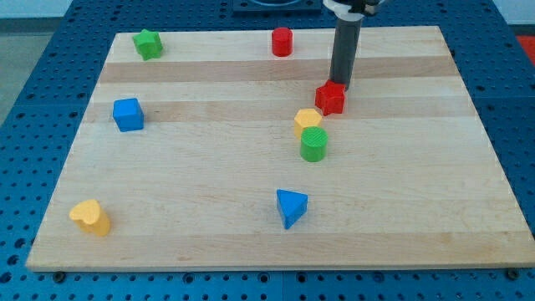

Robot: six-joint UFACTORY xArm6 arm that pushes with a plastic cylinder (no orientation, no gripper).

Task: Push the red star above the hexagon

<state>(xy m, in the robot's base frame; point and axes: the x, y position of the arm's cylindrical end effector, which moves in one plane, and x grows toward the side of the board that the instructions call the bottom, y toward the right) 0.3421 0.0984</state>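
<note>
The red star (331, 98) lies right of the board's middle. The yellow hexagon (308, 121) sits just below and to the left of it, almost touching. A green cylinder (313, 145) stands right under the hexagon, touching it. My tip (340, 84) is at the star's upper right edge, in contact with it or very close. The dark rod rises from there to the view's top.
A red cylinder (282, 41) stands near the top edge, left of the rod. A green star (148, 43) is at the top left. A blue cube (128, 114) is at the left. A yellow heart (90, 216) is at the bottom left. A blue triangle (291, 206) is below the middle.
</note>
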